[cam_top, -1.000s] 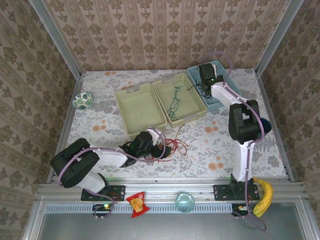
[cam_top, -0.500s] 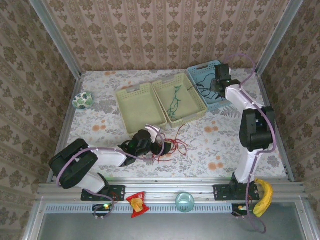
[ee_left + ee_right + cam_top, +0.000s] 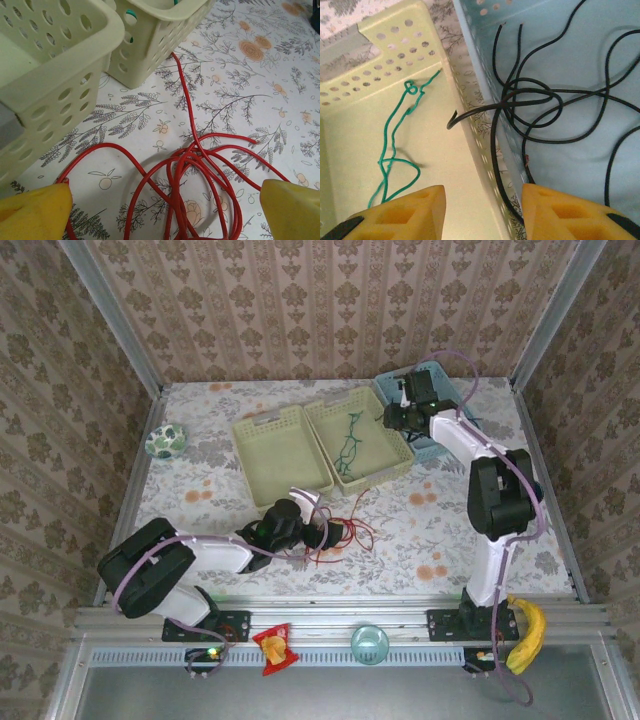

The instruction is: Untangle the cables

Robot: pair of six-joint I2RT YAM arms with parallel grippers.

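The red cable [image 3: 200,165] lies in a loose tangle of loops on the flowered tablecloth, just in front of the pale green baskets; from above the red cable [image 3: 350,530] is at the table's middle front. My left gripper [image 3: 165,220] [image 3: 325,535] hovers open over those loops, one finger on either side. The green cable [image 3: 395,145] lies in the right pale green basket [image 3: 380,472]. The black cable [image 3: 545,105] is coiled in the blue basket [image 3: 600,165], one end hanging over the wall. My right gripper [image 3: 482,215] [image 3: 395,418] is open, straddling that wall.
An empty pale green basket [image 3: 255,423] stands to the left of the other. A patterned bowl [image 3: 165,440] sits at the far left. On the front rail are a snack bag [image 3: 273,645], a glass [image 3: 370,643] and a banana [image 3: 527,632].
My right gripper swung right over the blue basket, then came back left to its wall beside the green basket. The left gripper rose slightly over the red tangle.
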